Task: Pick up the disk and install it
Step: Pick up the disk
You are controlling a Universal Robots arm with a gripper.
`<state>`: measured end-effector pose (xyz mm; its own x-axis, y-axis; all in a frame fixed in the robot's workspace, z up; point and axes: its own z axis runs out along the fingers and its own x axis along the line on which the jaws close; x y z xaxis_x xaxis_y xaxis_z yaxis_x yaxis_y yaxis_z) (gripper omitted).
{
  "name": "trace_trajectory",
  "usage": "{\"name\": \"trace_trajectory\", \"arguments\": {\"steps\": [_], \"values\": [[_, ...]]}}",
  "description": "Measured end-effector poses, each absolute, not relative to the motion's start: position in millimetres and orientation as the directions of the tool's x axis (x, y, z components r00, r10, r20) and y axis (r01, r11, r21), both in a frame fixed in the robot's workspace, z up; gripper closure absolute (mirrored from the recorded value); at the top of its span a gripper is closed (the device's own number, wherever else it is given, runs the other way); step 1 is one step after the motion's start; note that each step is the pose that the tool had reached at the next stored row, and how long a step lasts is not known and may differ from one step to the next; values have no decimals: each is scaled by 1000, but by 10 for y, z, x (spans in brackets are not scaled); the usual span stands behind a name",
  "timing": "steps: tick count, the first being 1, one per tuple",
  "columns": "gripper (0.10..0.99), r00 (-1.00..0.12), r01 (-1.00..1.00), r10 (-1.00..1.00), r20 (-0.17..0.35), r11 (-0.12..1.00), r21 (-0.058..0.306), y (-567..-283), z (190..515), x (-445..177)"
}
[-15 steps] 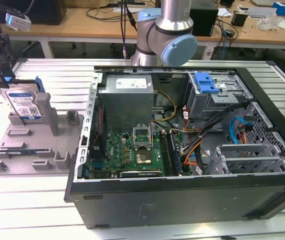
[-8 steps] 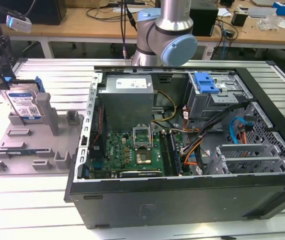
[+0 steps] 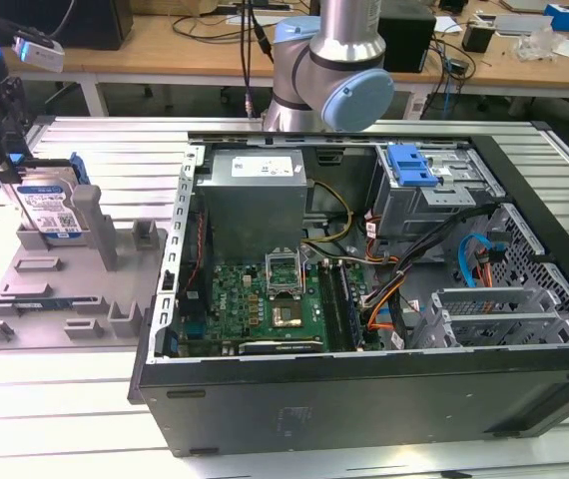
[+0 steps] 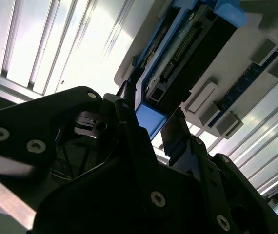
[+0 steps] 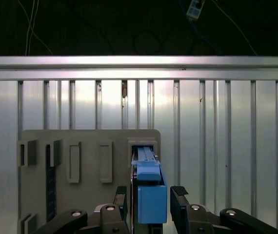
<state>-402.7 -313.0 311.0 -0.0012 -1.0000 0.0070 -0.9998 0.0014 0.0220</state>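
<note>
The disk (image 3: 51, 210), silver with a blue-and-white label and blue rails, stands on edge in a slot of the grey fixture plate (image 3: 60, 299) at the exterior view's left. My gripper (image 3: 13, 170) hangs over its end. In both wrist views the black fingers (image 5: 179, 197) straddle the disk's blue rail (image 5: 151, 195), one on each side. A thin bright gap shows between the rail (image 4: 150, 124) and one finger (image 4: 174, 129), so my gripper (image 4: 151, 122) reads as open and close around the disk. The disk sits in the fixture.
An open computer case (image 3: 364, 379) lies in the middle of the slatted metal table, with motherboard, cables and a drive bay with a blue latch (image 3: 411, 165) at its far right. The arm's base (image 3: 329, 75) stands behind the case. Upright posts (image 3: 100, 225) rise from the fixture plate.
</note>
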Motion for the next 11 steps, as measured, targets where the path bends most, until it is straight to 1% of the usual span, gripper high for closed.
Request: {"name": "trace_trajectory", "arguments": {"steps": [11], "values": [[604, -1, -1000, -1000, 7, 1, 21, -3131, 3070, -4028]]}}
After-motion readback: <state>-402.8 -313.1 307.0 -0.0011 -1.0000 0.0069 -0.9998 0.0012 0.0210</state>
